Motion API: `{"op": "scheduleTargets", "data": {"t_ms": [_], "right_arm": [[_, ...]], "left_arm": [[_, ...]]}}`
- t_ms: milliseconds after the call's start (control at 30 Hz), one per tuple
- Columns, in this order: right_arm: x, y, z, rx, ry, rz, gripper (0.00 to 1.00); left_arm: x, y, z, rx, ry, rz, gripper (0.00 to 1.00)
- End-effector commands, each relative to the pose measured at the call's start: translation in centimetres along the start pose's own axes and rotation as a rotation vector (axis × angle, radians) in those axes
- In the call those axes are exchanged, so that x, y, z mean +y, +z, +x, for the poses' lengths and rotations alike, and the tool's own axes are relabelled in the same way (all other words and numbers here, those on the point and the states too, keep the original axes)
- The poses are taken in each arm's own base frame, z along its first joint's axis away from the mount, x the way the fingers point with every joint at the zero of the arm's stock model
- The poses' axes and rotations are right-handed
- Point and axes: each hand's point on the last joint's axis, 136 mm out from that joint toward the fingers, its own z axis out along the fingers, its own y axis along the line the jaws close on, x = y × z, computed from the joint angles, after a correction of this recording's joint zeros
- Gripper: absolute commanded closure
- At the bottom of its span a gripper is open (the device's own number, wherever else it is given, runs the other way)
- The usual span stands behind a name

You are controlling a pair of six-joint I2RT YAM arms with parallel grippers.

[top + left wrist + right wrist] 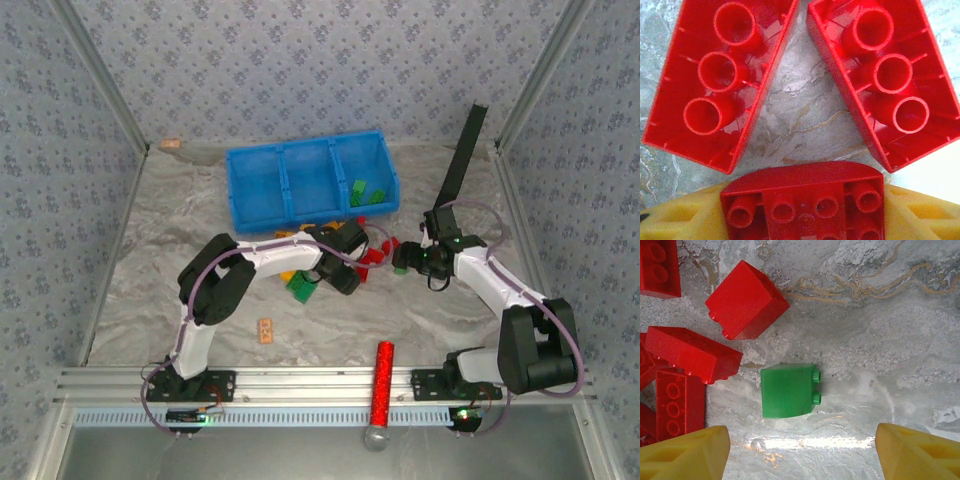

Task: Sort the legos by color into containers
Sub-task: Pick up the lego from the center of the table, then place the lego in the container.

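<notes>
Picking is judged the step in hand: a red brick (805,187) is clamped by the left gripper (802,222); the right gripper (802,452) is spread over a green brick (789,390). A lift toward the containers (258,180), at twelve o'clock, is needed.

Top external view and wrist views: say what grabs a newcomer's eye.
The bright blue bins at the back, with green bricks in the right compartment. In front, a scatter of red bricks between both arms. Up close, the left gripper clamps a red brick; a green brick lies below the open right gripper.
</notes>
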Motion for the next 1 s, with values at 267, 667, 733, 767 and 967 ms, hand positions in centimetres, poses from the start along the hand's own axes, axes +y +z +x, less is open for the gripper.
{"op": "scheduleTargets", "data": {"t_ms": [267, 667, 733, 767, 967], "right_arm": [[0.5, 0.4, 0.5, 0.048, -0.017, -0.024, 0.22], [0.8, 2.1, -0.5, 0.06, -0.046, -0.006, 0.23], [0.9, 2.4, -0.6, 0.063, -0.05, -0.005, 0.23], [1.0, 2.5, -0.7, 0.065, -0.053, -0.005, 0.23], [1.1, 2.8, -1.3, 0.066, -0.062, 0.003, 0.23]], "left_arm": [[2.7, -4.6, -2.9, -0.073, -0.059, -0.03, 0.38], [10.0, -12.2, -12.6, -0.346, -0.17, -0.086, 0.39], [11.3, -12.8, -14.2, -0.383, -0.187, -0.104, 0.39], [12.2, -13.1, -15.0, -0.398, -0.196, -0.119, 0.39], [18.1, -13.2, -17.9, -0.43, -0.316, -0.215, 0.39]]}}
